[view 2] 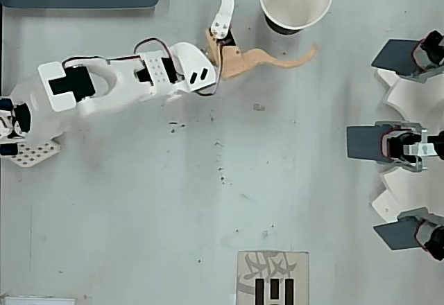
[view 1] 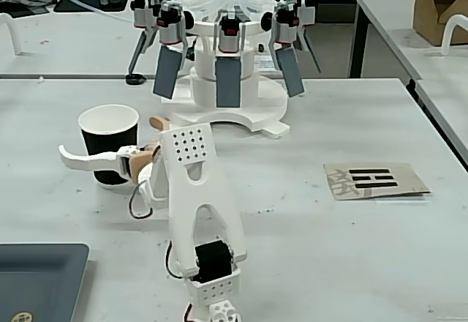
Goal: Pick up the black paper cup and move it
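Beside the cup, pincer: the gripper (view 2: pixel 272 10) stands spread wide, empty, its white finger (view 2: pixel 223 3) and tan finger (view 2: pixel 281 59) apart on either side of the cup's near side.
Fingers, overhead view: the white one runs up toward the picture's top edge left of the cup; the tan one reaches right, its tip just below the cup; whether either touches the cup, I cannot tell.
Fingers, fixed view: the white finger (view 1: pixel 88 159) crosses in front of the cup's lower wall; the tan finger (view 1: pixel 158 124) shows only as a tip behind the arm.
Cup: the black paper cup (view 1: pixel 109 143) stands upright on the table (view 1: pixel 351 219), white inside open to the overhead view (view 2: pixel 295 0).
Arm: the white arm (view 2: pixel 111 83) stretches from its base at the left of the overhead view.
Further out: a white multi-armed rig (view 1: pixel 223 58) stands behind, only its dark paddles (view 2: pixel 371 142), their joints and part of its base seen from overhead; a printed card (view 1: pixel 374 180) lies well apart; a dark tray (view 1: pixel 40 278) sits at the near corner.
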